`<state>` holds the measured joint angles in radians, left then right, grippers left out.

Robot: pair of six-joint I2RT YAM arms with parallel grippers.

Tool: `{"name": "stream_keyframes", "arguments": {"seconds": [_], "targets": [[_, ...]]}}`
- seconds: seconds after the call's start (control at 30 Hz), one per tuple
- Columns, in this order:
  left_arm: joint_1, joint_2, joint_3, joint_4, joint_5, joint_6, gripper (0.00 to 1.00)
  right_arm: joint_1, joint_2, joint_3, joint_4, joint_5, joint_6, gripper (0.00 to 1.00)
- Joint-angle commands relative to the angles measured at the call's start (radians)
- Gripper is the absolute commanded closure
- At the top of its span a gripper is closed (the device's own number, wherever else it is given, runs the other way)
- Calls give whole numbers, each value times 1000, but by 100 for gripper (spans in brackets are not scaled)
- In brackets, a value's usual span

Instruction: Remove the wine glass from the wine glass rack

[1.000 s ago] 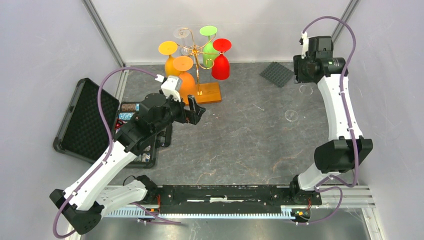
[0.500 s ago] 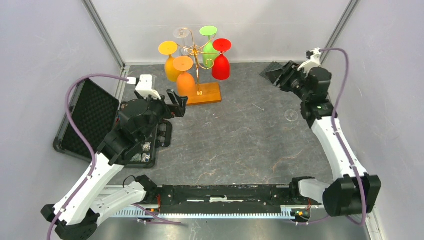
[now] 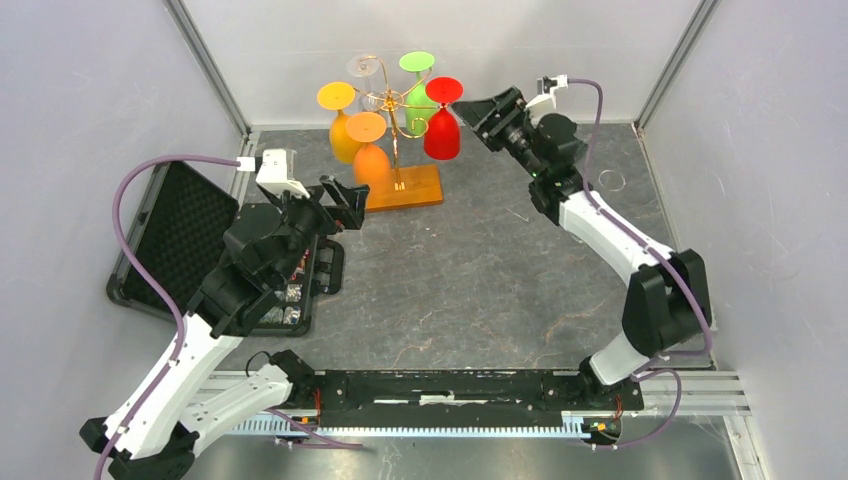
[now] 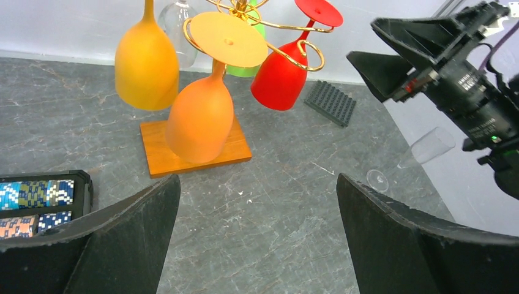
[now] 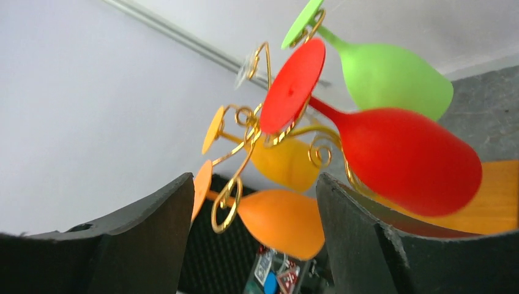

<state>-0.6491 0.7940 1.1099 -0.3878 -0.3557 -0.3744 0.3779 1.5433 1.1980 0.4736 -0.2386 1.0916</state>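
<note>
Far edge of grey desk (image 3: 480, 270): one gold wire wine glass rack (image 3: 399, 108) on a wooden base. Five hang inverted: red wine glass (image 3: 441, 135), green glass (image 3: 418, 100), orange glass (image 3: 372, 165), yellow glass (image 3: 343, 135), clear glass (image 3: 362, 68). Left tool (image 3: 347, 203) spread, empty. Right tool (image 3: 478, 108) spread, empty, near the red wine glass.

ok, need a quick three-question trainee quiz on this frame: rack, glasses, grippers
1. True or false: the right gripper is shut on the red glass.
2. How many coloured glasses hang on the wine glass rack? A) two B) four C) six
3. In a few words: what stands upright on the table by the right wall?

Key
1. False. Its jaws are open and it is not touching the glass.
2. B: yellow, orange, green and red.
3. A clear glass.
</note>
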Motion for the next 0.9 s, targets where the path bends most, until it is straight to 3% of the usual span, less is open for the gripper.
{"name": "stream_keyframes", "arguments": {"seconds": [0.0, 0.17, 0.37, 0.47, 0.87], "targets": [[6, -36, -26, 78, 7, 41, 0, 26, 69, 151, 2, 172, 50, 23], [6, -56, -53, 95, 6, 53, 0, 36, 131, 242, -84, 290, 56, 27], [6, -64, -66, 88, -12, 71, 0, 36, 226, 365, -156, 303, 89, 51], [6, -65, -66, 73, -31, 69, 0, 36, 258, 390, -156, 292, 115, 56], [6, -65, -76, 75, -8, 57, 0, 39, 251, 357, -150, 327, 94, 50]]}}
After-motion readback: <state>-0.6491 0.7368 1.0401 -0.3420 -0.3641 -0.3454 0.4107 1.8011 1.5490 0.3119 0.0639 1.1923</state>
